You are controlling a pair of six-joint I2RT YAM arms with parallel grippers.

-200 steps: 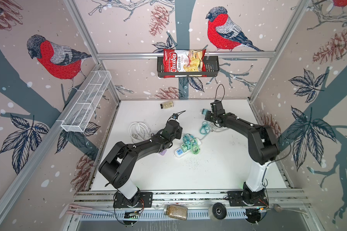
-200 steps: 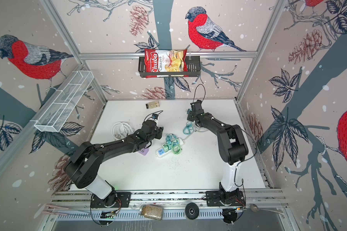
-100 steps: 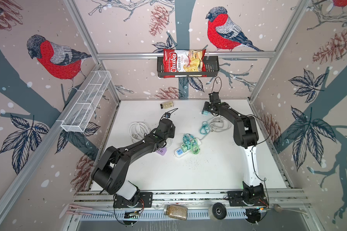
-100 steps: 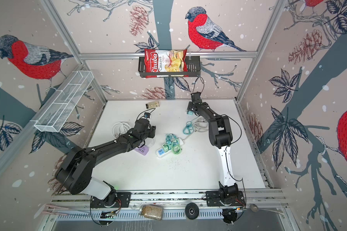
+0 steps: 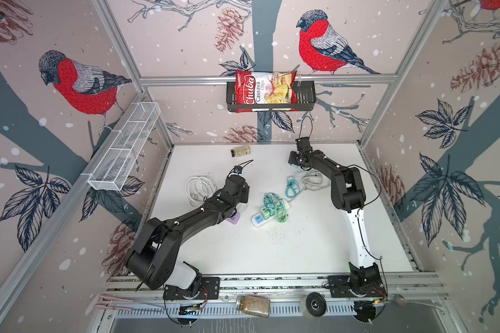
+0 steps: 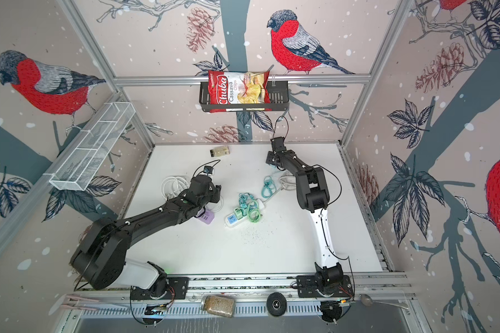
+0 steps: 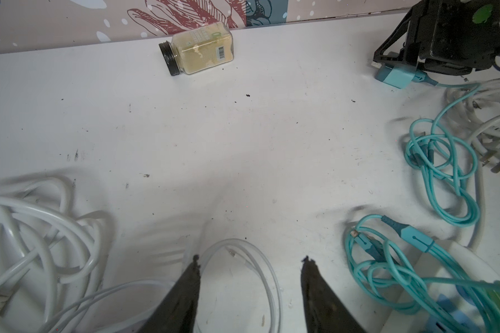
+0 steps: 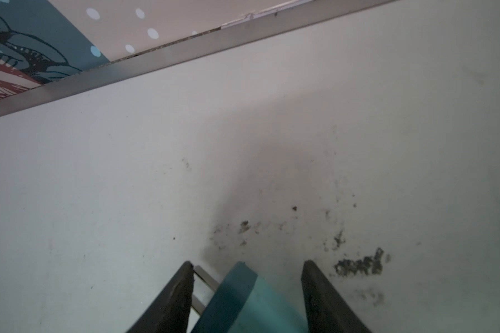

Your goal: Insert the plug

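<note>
Right end effector (image 8: 248,263) partly closed on teal plug (image 8: 243,294), long axis jaw-to-jaw, prongs (image 8: 205,279) against one finger (image 8: 179,294).

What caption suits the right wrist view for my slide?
Right gripper holds the teal plug askew between its fingers, prongs against one finger, above the stained white table.

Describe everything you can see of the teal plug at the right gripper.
The teal plug is a small boxy charger block, seemingly plastic, darker teal on one face and lighter on the body. Flat metal prongs stick out of one end, bare, in no socket. A matching teal cable leaves the other end toward the coils on the table. It sits tilted between the fingers of the right gripper, low over the table near the back wall; contact with the table is unclear.
</note>
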